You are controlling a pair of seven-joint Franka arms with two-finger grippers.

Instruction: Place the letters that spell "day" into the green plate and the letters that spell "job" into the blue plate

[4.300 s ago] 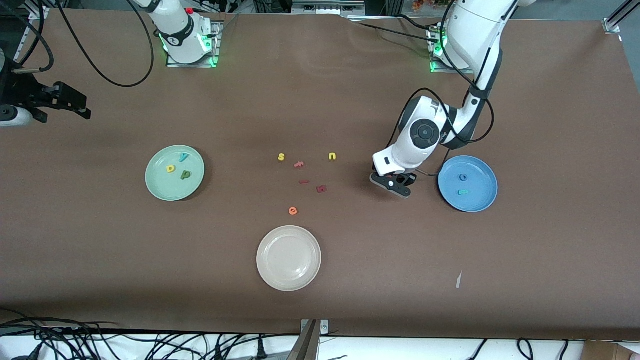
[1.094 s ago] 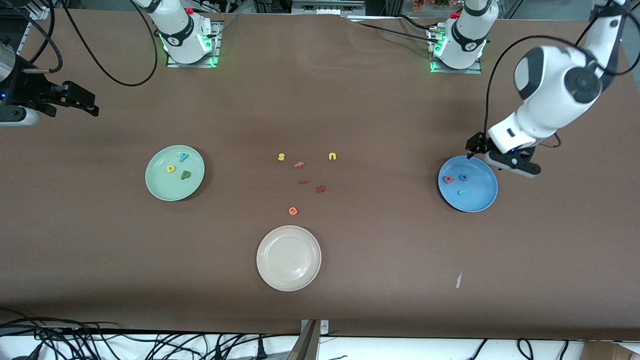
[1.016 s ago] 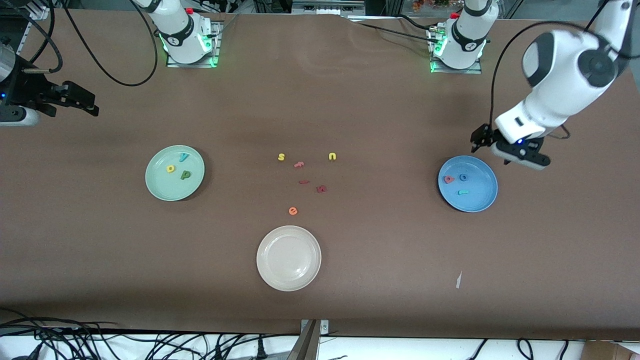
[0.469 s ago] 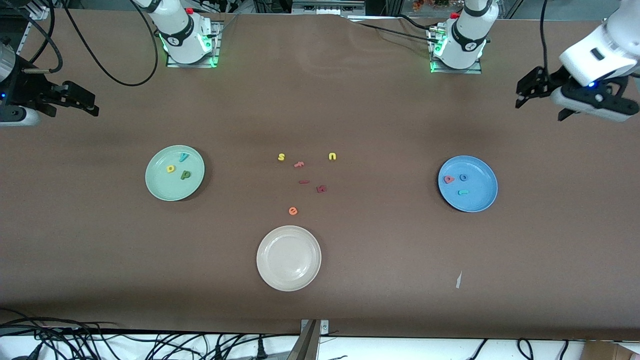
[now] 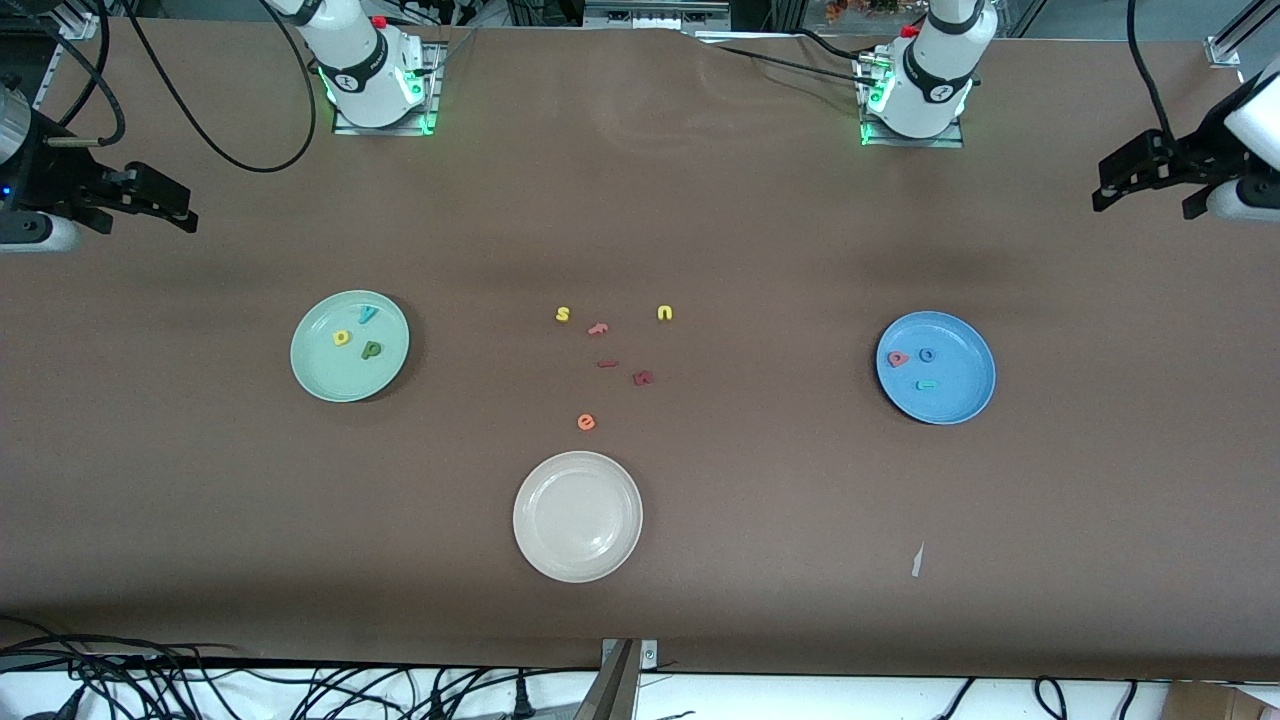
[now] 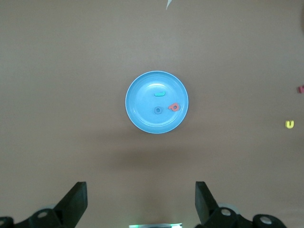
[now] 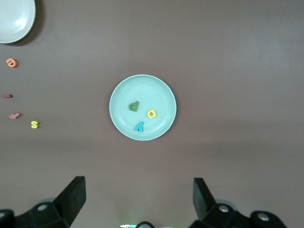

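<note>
Nearest sits a cream plate (image 5: 577, 516), farther off the green plate (image 5: 349, 346) holds d, a, y, the blue plate (image 5: 935, 367) holds j, o, b, and the left gripper (image 5: 1150, 178) and right gripper (image 5: 130, 198) hover released over the table's ends.

Brown matte table (image 5: 700, 200) evenly lit from above. Black cables (image 5: 250, 690) bundled along white floor strip at near edge. Aluminium framing (image 5: 1228, 45) mounted at corner.
</note>
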